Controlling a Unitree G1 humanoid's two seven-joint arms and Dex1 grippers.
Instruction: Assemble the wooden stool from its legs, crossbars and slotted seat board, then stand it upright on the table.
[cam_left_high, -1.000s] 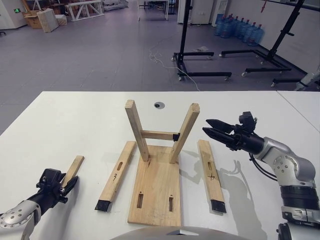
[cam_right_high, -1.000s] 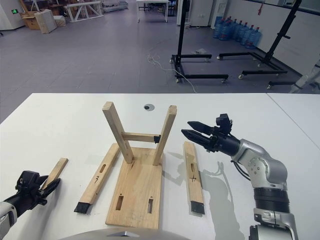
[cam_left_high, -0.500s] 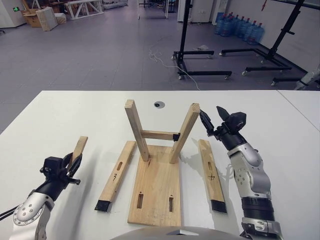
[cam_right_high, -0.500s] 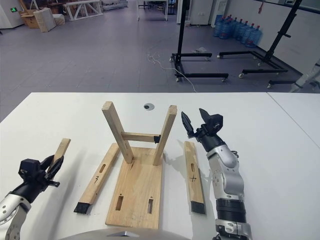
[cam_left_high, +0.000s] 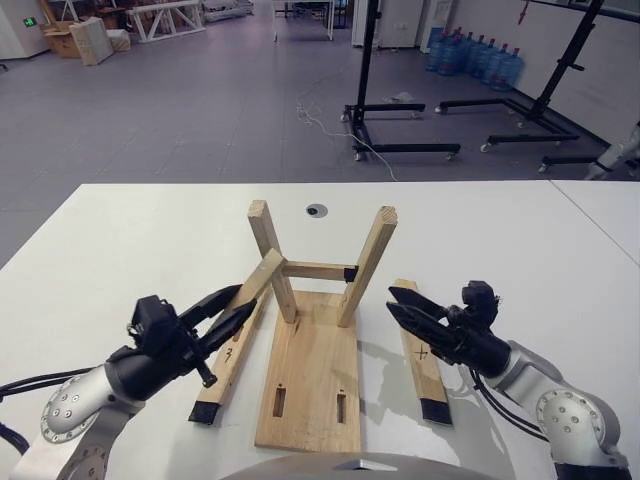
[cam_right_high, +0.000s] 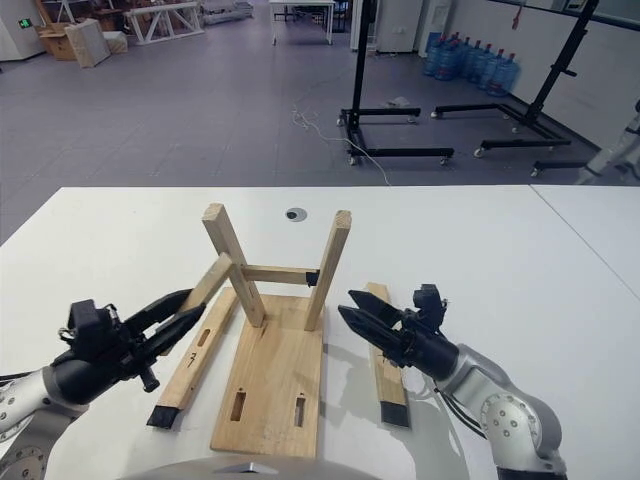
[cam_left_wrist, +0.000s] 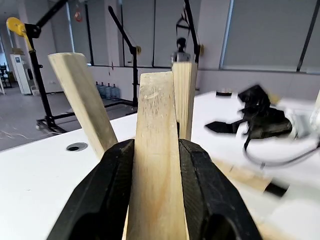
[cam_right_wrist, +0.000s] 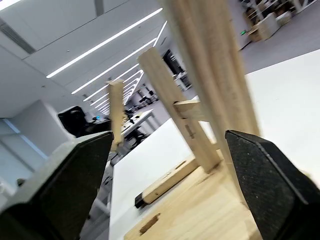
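The slotted seat board (cam_left_high: 312, 385) lies flat on the table. Two legs (cam_left_high: 270, 255) (cam_left_high: 370, 262) stand in it, joined by a crossbar (cam_left_high: 318, 270). My left gripper (cam_left_high: 238, 303) is shut on a second, short crossbar (cam_left_high: 262, 276), tilted up, with its far end at the left standing leg. In the left wrist view that crossbar (cam_left_wrist: 156, 165) sits between the black fingers (cam_left_wrist: 105, 195). My right gripper (cam_left_high: 392, 300) is open, well above the loose right leg (cam_left_high: 422, 362), beside the board. A loose left leg (cam_left_high: 222, 370) lies on the table under the left gripper.
The white table (cam_left_high: 100, 250) has free room at the left, right and back. A small round hole (cam_left_high: 317, 210) sits near its far edge. Black wheeled frames (cam_left_high: 410, 110) and water bottles (cam_left_high: 480, 55) stand on the floor beyond.
My left gripper has lifted the short crossbar off the table's left side and carried it right, up to the left standing leg. My right gripper has moved a short way, to above the loose leg.
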